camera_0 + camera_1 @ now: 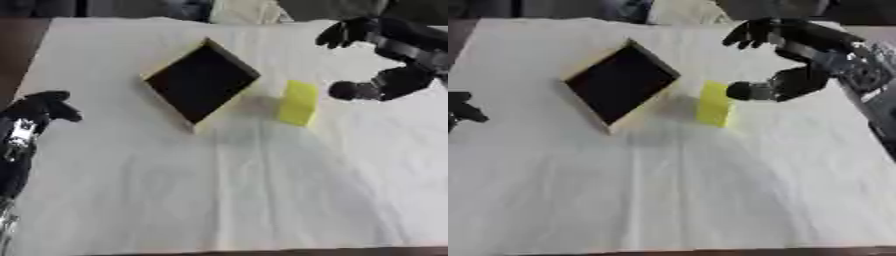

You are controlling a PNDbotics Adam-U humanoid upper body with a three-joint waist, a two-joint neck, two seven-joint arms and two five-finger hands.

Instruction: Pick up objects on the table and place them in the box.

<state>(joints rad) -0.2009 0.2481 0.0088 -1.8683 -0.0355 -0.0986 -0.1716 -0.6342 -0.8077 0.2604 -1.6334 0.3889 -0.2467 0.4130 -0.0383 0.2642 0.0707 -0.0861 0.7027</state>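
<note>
One yellow block (298, 102) is all I can see left to move. It stands on the white cloth of the table (219, 200), toward the far right part and well in from the right edge, just beside the box's right corner without quite touching it, as far as I can tell.

The box (201, 81) sits turned like a diamond in the far half, nearer the far edge than the near one, with its dark inside facing up. I can't make out anything in it. With its mouth open upward, I judge a drop from above will do.

My right hand (785, 82) comes in from the far right corner and hangs just to the right of the block, holding nothing. Its thumb and fingers are spread apart with a wide gap between them. The lower part reaches toward the block's right side but shows a sliver of cloth between, so I read it as lined up for a grasp, not yet closed.

My left hand (44, 106) rests idle at the left edge, fingers relaxed, empty, well apart from the box. I keep it there so it stays out of the path.

Since the block stands so close to the box, I judge the carry will be short: close on it, lift, shift left over the opening, release.
</note>
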